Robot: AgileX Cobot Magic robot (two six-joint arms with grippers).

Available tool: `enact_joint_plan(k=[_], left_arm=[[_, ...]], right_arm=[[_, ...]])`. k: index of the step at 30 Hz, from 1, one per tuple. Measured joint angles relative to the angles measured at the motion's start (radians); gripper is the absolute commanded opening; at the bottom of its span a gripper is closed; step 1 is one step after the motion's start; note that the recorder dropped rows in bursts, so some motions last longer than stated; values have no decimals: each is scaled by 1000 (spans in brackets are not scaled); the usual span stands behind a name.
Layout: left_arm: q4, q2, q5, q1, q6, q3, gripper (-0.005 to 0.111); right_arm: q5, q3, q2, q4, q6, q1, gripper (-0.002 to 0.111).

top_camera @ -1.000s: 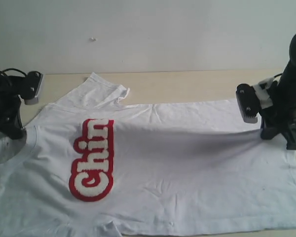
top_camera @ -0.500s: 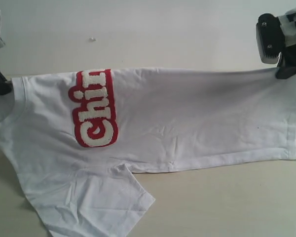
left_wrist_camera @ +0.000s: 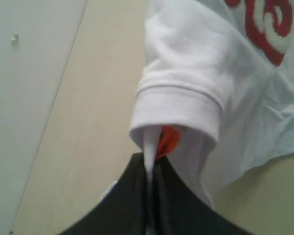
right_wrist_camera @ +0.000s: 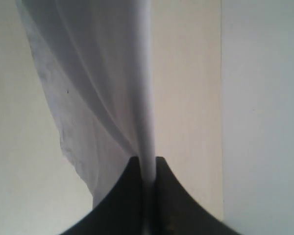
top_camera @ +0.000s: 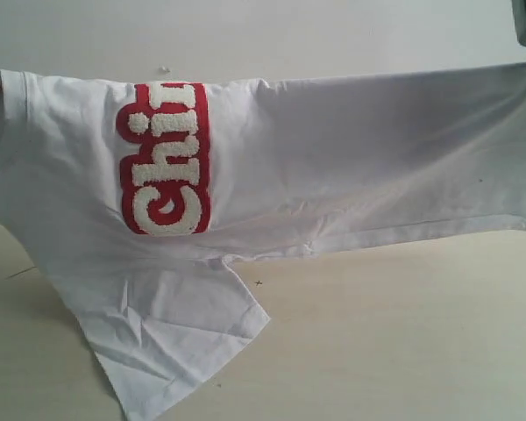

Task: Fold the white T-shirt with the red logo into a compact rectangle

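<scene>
The white T-shirt (top_camera: 333, 167) hangs stretched in the air across the exterior view, folded in half along its top edge. Its red logo (top_camera: 165, 158) shows the letters "Chi" on the left part. One sleeve (top_camera: 171, 329) droops onto the table. My left gripper (left_wrist_camera: 151, 169) is shut on the shirt's ribbed collar (left_wrist_camera: 179, 100) beside the orange neck label (left_wrist_camera: 166, 139); it is almost out of the exterior view at the left edge. My right gripper (right_wrist_camera: 147, 164) is shut on the shirt's folded edge (right_wrist_camera: 144, 98) at the upper right.
A light wooden table (top_camera: 394, 333) lies below the shirt. A pale wall (top_camera: 289, 35) stands behind it. A small dark cross mark (top_camera: 259, 282) sits on the table near the drooping sleeve.
Both grippers have risen, lifting the shirt off the table. The shirt went from lying flat to hanging taut, and the arms have nearly left the exterior view.
</scene>
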Motion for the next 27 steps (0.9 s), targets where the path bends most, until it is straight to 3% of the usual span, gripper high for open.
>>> enact_joint_plan(k=[5, 15, 27], left_arm=[[4, -96, 20, -52, -41, 16, 0], [217, -376, 58, -207, -200, 138, 0], [252, -596, 140, -311, -287, 138, 0]], right_arm=[[49, 0, -73, 13, 2, 0, 0], [193, 0, -224, 144, 16, 0, 0], [205, 0, -362, 210, 94, 0, 0]])
